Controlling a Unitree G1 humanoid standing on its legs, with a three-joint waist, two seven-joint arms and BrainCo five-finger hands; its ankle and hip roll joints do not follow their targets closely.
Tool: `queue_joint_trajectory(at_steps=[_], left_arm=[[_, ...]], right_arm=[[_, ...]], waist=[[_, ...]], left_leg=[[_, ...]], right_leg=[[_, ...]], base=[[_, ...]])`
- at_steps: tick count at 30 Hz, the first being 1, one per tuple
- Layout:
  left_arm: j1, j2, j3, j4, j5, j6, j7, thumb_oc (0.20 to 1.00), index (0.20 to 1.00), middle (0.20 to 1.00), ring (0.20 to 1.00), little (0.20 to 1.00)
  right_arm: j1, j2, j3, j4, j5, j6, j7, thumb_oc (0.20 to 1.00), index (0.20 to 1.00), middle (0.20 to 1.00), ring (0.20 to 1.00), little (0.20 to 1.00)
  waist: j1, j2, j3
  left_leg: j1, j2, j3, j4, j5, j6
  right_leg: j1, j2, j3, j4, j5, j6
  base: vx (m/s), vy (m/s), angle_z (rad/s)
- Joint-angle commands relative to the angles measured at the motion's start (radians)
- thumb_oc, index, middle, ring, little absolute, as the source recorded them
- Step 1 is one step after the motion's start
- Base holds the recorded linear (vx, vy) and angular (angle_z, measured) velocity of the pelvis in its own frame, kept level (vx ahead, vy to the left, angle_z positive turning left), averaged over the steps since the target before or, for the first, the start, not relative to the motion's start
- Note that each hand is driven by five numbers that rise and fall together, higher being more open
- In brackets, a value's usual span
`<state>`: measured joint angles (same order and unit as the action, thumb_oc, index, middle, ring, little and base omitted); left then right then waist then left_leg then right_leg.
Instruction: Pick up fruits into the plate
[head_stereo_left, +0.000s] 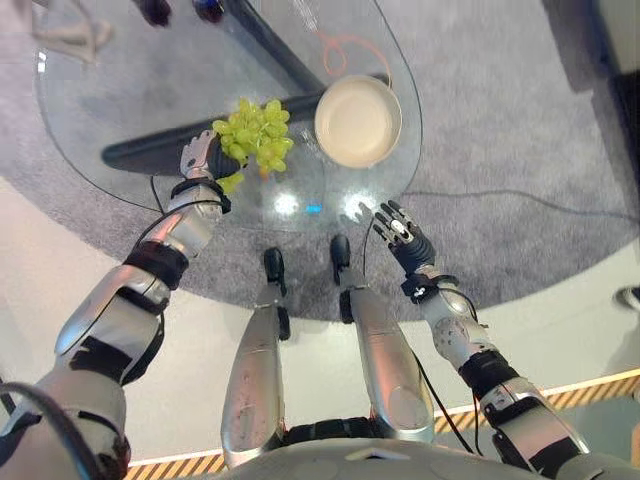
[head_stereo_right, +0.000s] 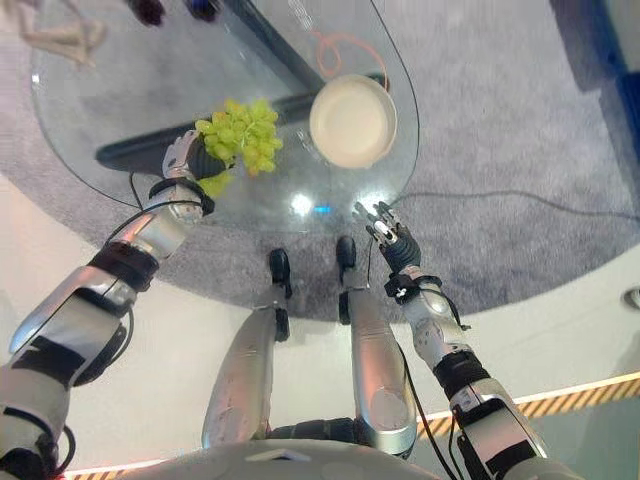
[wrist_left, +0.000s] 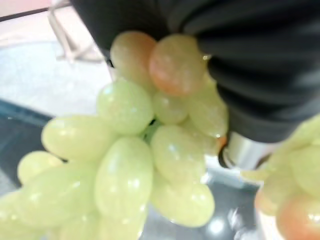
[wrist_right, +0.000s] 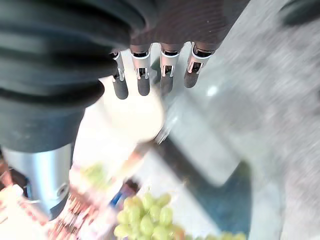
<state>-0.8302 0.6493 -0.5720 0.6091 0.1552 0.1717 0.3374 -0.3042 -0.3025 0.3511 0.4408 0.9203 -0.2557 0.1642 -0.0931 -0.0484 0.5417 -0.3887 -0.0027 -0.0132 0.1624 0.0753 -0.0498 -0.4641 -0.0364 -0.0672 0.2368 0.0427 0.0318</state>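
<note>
I have the left hand (head_stereo_left: 203, 155) on the bunch of pale green grapes (head_stereo_left: 256, 135), which sits over the round glass tabletop (head_stereo_left: 120, 90). From the head views I see the back of the hand against the bunch's left side, and the left wrist view has grapes pressed right up against the dark cover, a couple of them blushed orange. The fingers are buried in the fruit, wrapped around it, and the bunch is lifted off the glass. What matters for the next move is the line to the round cream-coloured plate (head_stereo_left: 358, 121). It lies just beside the grapes on their right, empty, with only a narrow gap between bunch and rim. I judge the carry to be a short sideways travel to the robot's right, away from the left hand's side. The bunch looks roughly as wide as it is long, so I read no clear long axis to line up. My right hand (head_stereo_left: 399, 229) hangs off the table's near edge, fingers straight and spread, holding nothing, well apart from the grapes.
</note>
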Motion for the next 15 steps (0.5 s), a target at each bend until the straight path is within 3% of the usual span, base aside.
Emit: queue_joint_trajectory(at_steps=[1, 7, 12, 15], left_arm=[[0.075, 0.048, 0.087, -0.143, -0.034, -0.066, -0.022, 0.200, 0.200, 0.200, 0.200, 0.200], [0.223, 0.077, 0.162, -0.304, -0.006, -0.112, -0.113, 0.200, 0.200, 0.200, 0.200, 0.200], [0.348, 0.083, 0.215, -0.461, 0.075, -0.124, -0.234, 0.200, 0.200, 0.200, 0.200, 0.200], [0.390, 0.083, 0.221, -0.523, 0.120, -0.123, -0.285, 0.200, 0.200, 0.200, 0.200, 0.200]], right_arm=[[0.091, -0.007, -0.058, -0.157, -0.049, 0.017, 0.042, 1.000, 1.000, 1.000, 1.000, 1.000], [0.133, -0.022, -0.088, -0.282, -0.001, 0.127, 0.114, 1.000, 1.000, 1.000, 1.000, 1.000], [0.194, -0.015, -0.112, -0.357, 0.138, 0.302, 0.168, 1.000, 1.000, 1.000, 1.000, 1.000], [0.210, -0.023, -0.114, -0.393, 0.124, 0.355, 0.172, 1.000, 1.000, 1.000, 1.000, 1.000]], waist=[[0.021, 0.046, -0.055], [0.044, 0.054, -0.146], [0.066, 0.051, -0.235], [0.074, 0.049, -0.266]], left_leg=[[0.125, -0.033, 0.004, -0.059, -0.069, 0.023], [0.219, -0.029, 0.003, -0.097, -0.075, 0.017], [0.319, -0.034, 0.001, -0.132, -0.089, 0.019], [0.348, -0.036, -0.002, -0.136, -0.095, 0.021]], right_leg=[[0.097, 0.000, 0.001, -0.016, -0.039, 0.053], [0.223, -0.023, -0.023, -0.085, -0.044, 0.055], [0.358, -0.037, -0.047, -0.161, -0.044, 0.064], [0.398, -0.041, -0.056, -0.180, -0.042, 0.065]], base=[[0.11, 0.032, 0.16], [0.11, 0.019, 0.10], [0.16, -0.004, 0.09], [0.16, 0.004, 0.17]])
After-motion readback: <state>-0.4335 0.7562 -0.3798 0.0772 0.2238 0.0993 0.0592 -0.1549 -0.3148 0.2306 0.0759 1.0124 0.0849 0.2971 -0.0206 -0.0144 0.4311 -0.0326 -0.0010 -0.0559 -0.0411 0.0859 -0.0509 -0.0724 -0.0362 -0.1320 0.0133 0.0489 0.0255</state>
